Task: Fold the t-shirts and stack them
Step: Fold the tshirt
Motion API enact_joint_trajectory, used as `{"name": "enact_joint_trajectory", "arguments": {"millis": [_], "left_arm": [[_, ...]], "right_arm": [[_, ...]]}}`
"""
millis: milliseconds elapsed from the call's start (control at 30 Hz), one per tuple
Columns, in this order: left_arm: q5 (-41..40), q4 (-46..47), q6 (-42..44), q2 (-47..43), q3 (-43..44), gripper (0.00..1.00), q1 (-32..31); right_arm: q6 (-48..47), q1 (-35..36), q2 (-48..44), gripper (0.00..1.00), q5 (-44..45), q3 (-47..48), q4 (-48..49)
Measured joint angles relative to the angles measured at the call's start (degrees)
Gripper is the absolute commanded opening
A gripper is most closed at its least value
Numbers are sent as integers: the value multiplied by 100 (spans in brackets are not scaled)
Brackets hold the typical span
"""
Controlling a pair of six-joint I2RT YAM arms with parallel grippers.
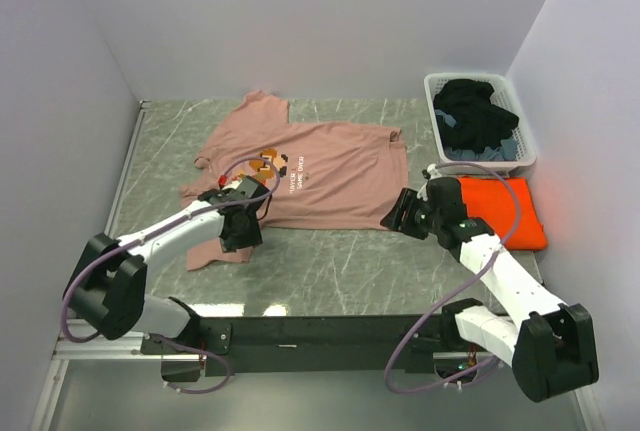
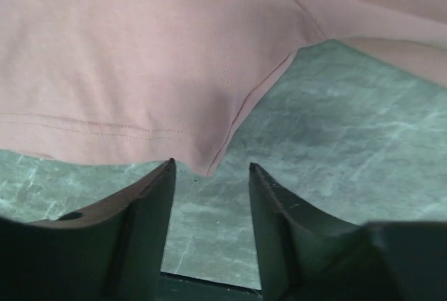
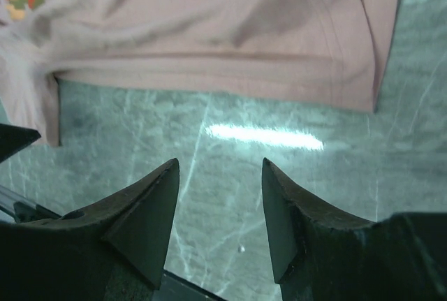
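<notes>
the dusty-pink tee (image 1: 330, 166) lies spread print-side up across the middle of the table (image 1: 340, 261), its pixel graphic (image 1: 270, 163) and white lettering towards the left half. the cloth is rumpled on the left, and a flap of it trails towards the near edge beside your left arm. the orange tee (image 1: 512, 213) lies flat at the right side of the table, just nearer than the white basket (image 1: 530, 148), which holds dark clothes (image 1: 475, 116).

your left gripper (image 1: 240, 231) sits over the pink tee's near-left part. in the left wrist view, the left gripper (image 2: 211, 167) has its jaws parted with nothing clamped. a stitched corner of the pink tee (image 2: 140, 56) reaches the mouth of the gap, and bare marbled table shows below it.

your right gripper (image 1: 397, 213) is at the tee's near-right edge. in the right wrist view, the right gripper (image 3: 220, 165) also stands open and holds nothing, with only table between the fingers. the pink tee's (image 3: 209, 35) hemmed edge lies just beyond the tips.
</notes>
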Motion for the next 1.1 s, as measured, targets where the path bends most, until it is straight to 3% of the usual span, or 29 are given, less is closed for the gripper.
{"name": "enact_joint_trajectory", "arguments": {"millis": [267, 367, 400, 500, 633, 867, 1100], "left_arm": [[-2, 101, -188, 820, -4, 45, -254], [0, 166, -221, 968, 2, 37, -282], [7, 186, -232, 975, 2, 24, -291], [-7, 212, -273, 1054, 52, 1, -361], [-4, 44, -345, 1220, 260, 3, -590], [514, -153, -654, 1305, 691, 16, -1244], [1401, 284, -824, 1298, 697, 15, -1408]], "right_arm": [[-4, 13, -286, 58, -22, -168, -153], [-7, 13, -315, 58, -26, -173, -151], [-7, 13, -315, 58, -26, -175, -151], [-9, 13, -315, 58, -31, -199, -149], [-31, 13, -321, 58, -44, -205, -153], [-76, 15, -361, 58, -39, -205, -155], [-138, 13, -317, 58, -90, -205, -153]]}}
